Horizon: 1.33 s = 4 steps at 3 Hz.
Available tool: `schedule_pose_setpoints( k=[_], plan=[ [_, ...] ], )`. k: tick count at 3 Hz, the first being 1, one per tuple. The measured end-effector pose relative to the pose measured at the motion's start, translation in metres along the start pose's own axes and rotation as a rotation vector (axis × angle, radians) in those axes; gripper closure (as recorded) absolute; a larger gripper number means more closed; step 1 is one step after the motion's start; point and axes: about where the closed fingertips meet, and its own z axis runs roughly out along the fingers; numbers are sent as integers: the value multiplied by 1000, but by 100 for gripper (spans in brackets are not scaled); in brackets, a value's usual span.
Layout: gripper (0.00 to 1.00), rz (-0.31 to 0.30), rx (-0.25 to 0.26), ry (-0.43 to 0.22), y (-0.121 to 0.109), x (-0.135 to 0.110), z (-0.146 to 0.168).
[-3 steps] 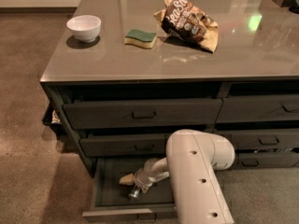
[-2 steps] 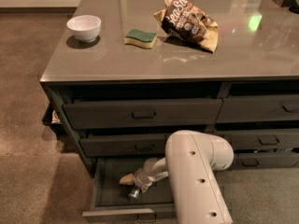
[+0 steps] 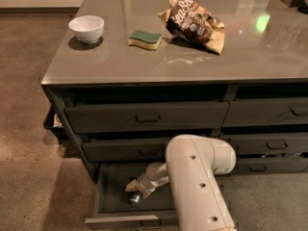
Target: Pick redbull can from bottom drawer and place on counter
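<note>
Gripper [image 3: 136, 191] seen inside open bottom drawer [image 3: 111, 189], lower centre, right side blocked by arm [image 3: 195, 182], drawer's left part left free.

White bowl [image 3: 86, 28] upright, far left. Sponge [image 3: 145, 39], green side up, lies to its rt, apart. Crumpled brown snack bag [image 3: 195, 24] just rt of sponge. Gripper [image 3: 137, 192] sits low, well below all 3 items

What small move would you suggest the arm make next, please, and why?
Probably settle the gripper onto the can before any lift: it hangs inside the open bottom drawer, right at the can, which rests on the drawer floor.
</note>
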Motion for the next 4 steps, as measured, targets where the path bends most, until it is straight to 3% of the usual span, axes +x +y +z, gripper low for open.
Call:
schedule_pose_setpoints(
  k=[1, 2, 3, 4],
  plan=[
    [49, 7, 15, 1, 0, -1, 2],
    [70, 29, 43, 12, -1, -4, 5],
    [75, 50, 79, 25, -3, -6, 10],
    [57, 51, 84, 28, -2, -6, 9]
  ],
)
